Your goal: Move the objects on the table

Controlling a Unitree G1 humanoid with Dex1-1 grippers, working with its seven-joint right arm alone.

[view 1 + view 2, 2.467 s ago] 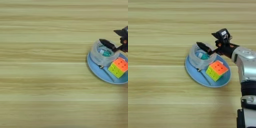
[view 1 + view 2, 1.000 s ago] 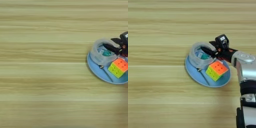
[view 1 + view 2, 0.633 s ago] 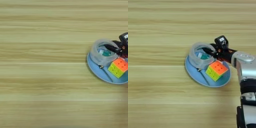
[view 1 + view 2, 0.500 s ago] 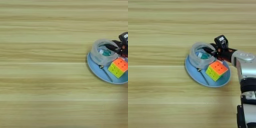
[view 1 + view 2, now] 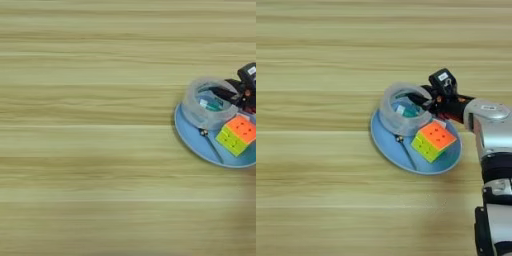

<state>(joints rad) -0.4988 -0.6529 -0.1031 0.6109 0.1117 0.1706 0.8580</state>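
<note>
I see the tape roll point(image 5: 404, 109) and puzzle cube point(image 5: 434, 140) side by side on the blue plate point(image 5: 390, 141), right of centre — my right gripper point(image 5: 423, 102) straddles the roll's far-right wall, fingers nearly shut.

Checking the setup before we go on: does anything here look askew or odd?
Nothing spilled or damaged. The tape roll and puzzle cube both sit on the blue plate, the cube turned diagonally. The right gripper reaches over the roll's far rim.
</note>
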